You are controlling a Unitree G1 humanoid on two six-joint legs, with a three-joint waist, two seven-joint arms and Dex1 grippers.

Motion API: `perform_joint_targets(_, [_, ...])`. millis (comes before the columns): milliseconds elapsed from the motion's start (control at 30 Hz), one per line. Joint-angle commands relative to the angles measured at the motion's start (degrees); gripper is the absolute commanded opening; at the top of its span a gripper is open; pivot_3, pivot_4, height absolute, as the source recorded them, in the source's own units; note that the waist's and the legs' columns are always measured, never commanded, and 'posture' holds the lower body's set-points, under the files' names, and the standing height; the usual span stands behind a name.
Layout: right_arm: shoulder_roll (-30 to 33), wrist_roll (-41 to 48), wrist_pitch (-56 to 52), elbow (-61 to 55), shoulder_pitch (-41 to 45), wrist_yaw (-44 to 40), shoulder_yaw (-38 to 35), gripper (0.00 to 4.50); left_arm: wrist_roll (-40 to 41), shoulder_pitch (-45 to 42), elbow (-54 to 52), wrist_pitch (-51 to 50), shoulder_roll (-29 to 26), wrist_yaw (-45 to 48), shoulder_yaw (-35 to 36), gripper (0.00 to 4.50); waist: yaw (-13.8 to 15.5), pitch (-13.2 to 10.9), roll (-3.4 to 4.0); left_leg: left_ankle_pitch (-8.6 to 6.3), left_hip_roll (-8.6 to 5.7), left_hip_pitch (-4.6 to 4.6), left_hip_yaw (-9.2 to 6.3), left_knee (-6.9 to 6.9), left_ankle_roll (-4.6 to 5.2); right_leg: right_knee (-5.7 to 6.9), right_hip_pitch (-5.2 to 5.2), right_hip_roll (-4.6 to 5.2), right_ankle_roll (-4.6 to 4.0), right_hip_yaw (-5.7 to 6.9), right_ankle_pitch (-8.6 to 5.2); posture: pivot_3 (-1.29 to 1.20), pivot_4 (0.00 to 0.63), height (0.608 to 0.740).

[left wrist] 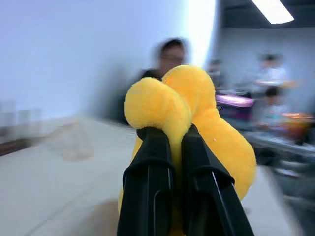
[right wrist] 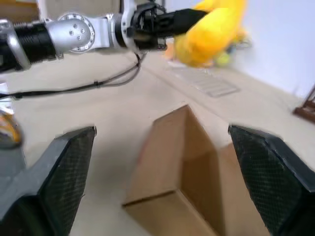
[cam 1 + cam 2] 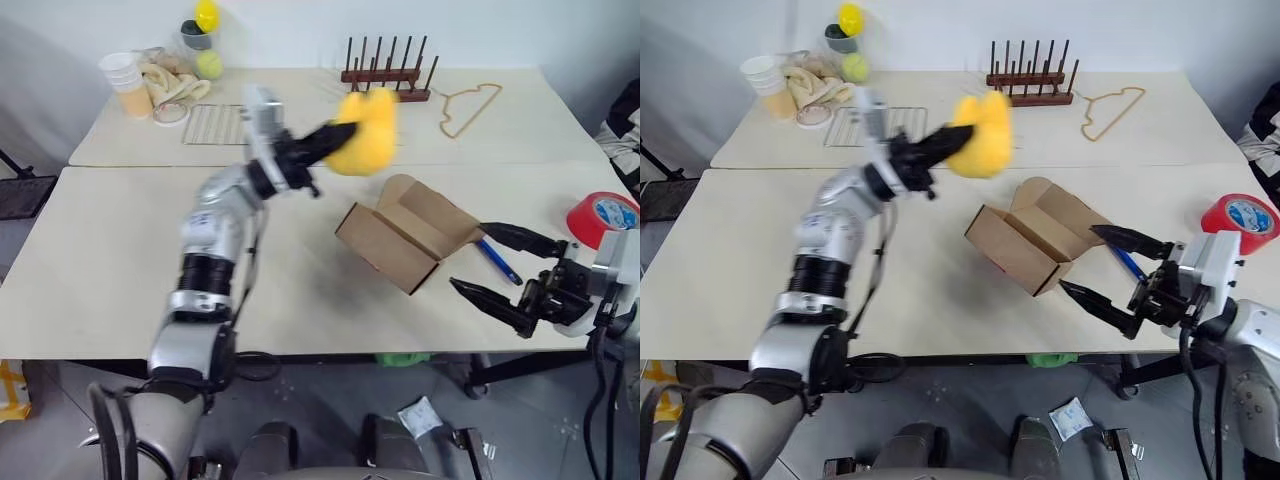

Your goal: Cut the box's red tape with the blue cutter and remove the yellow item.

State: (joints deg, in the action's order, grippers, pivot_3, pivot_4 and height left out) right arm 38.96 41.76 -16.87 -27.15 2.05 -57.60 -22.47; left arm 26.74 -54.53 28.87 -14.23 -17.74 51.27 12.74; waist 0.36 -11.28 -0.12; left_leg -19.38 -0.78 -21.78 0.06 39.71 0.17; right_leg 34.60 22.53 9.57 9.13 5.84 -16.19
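Your left gripper (image 3: 335, 135) was clamped on the yellow item (image 3: 368, 132), holding it in the air above the table (image 3: 120, 250), up and left of the box (image 3: 408, 232). The box lay with its flaps open. Your right gripper (image 3: 490, 265) stood wide apart just beside the box, the cutter (image 3: 497, 262) lying on the table below its fingers.

Two tables (image 3: 120, 290) are standing end to end, near and far. One open cardboard box (image 3: 405, 233) is lying on the near one, with one blue cutter (image 3: 497, 262) just right of it and one red tape roll (image 3: 603, 216) at the far right. One yellow item (image 3: 367, 132) is hanging in the air. On the far table, one peg rack (image 3: 388, 72), one wire hanger (image 3: 470, 108), one wire grid (image 3: 213, 124), one tennis ball (image 3: 209, 64) and one stack of cups (image 3: 127, 82) are sitting.
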Motion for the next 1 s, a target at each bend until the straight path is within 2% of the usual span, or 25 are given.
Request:
perform_joint_targets(33, [-1.6, 0.5, 1.6, -1.6, 3.0, 0.6, 3.4, 4.50, -1.8, 6.3, -6.6, 0.0, -6.6, 0.3, 0.8, 0.03, -0.1, 0.0, 0.00, -0.01, 0.00, 0.01, -0.01, -0.01, -0.01, 0.01, 0.00, 0.00, 0.00, 0.01, 0.00, 0.00, 0.150, 0.740])
perform_joint_targets(100, [-3.7, -0.6, 1.7, 0.5, 6.6, 0.7, 8.1, 4.50, -2.4, 16.5, -10.5, 1.8, -13.4, -0.2, 5.7, 0.03, -0.3, 0.0, -0.03, -0.02, -0.02, 0.01, -0.02, 0.00, -0.03, 0.00, -0.01, 0.02, 0.01, 0.01, 0.00, 0.00, 0.150, 0.740])
perform_joint_targets(200, [-5.1, -1.8, 1.2, 2.3, 9.6, 0.8, 12.1, 4.50, -3.1, 27.1, -12.7, 2.8, -19.0, -1.6, 9.6, 0.03, -0.5, 0.0, -0.05, -0.05, 0.04, 0.15, 0.00, -0.10, -0.08, 0.01, -0.04, 0.02, 0.01, 0.02, 0.00, 0.00, 0.150, 0.740])
perform_joint_targets(267, [-6.4, -2.1, 1.5, 2.7, 11.1, 1.8, 13.5, 4.50, -3.0, 32.7, -13.3, 2.2, -20.9, -1.8, 10.7, 0.03, 0.0, 0.0, -0.05, -0.05, 0.06, 0.15, -0.01, -0.10, -0.09, 0.02, -0.03, 0.01, -0.01, 0.05, 0.00, 0.00, 0.150, 0.740])
perform_joint_targets(400, [-7.9, -4.6, 3.4, 4.0, 12.2, 2.2, 15.4, 4.50, -1.9, 38.1, -15.7, 1.3, -20.3, -4.3, 11.8, 0.03, 1.7, 0.0, -0.09, -0.07, 0.03, 0.15, -0.06, 0.05, -0.08, 0.01, -0.16, 0.03, 0.00, 0.04, 0.00, 0.00, 0.150, 0.740])
perform_joint_targets(633, [-4.9, -7.0, 6.0, 6.5, 12.9, -1.4, 14.7, 4.50, -0.5, 35.0, -16.4, 0.5, -17.3, -7.4, 10.8, 2.14, 1.6, 0.1, -0.14, -0.10, 0.03, 0.15, 0.06, 0.11, -0.08, 0.14, -0.08, 0.02, -0.01, -0.02, 0.00, 0.00, 0.150, 0.740])
perform_joint_targets(867, [-1.2, -5.3, 5.9, 8.2, 11.2, -4.6, 11.1, 4.50, 0.5, 31.0, -14.7, -1.7, -20.3, -7.2, 12.0, 4.24, 0.9, 0.1, -0.15, -0.10, 0.05, 0.24, 0.13, -0.03, -0.08, 0.13, -0.07, 0.02, -0.02, -0.01, 0.00, 0.00, 0.150, 0.740])
perform_joint_targets(900, [-0.8, -5.0, 5.7, 8.5, 11.2, -4.9, 10.6, 4.50, 0.9, 31.5, -14.8, -1.9, -21.6, -6.4, 12.8, 4.48, 0.7, 0.1, -0.15, -0.10, 0.06, 0.27, 0.17, -0.07, -0.08, 0.13, -0.07, 0.02, -0.02, -0.01, 0.00, 0.00, 0.150, 0.740])
perform_joint_targets(1000, [0.4, -3.8, 5.0, 8.9, 11.1, -5.5, 9.2, 4.50, 3.7, 34.9, -16.4, -4.4, -25.6, -1.8, 15.1, 4.48, -0.2, 0.1, -0.15, -0.10, 0.11, 0.37, 0.33, -0.23, -0.09, 0.10, -0.02, 0.01, -0.04, -0.01, -0.01, 0.00, 0.150, 0.740])
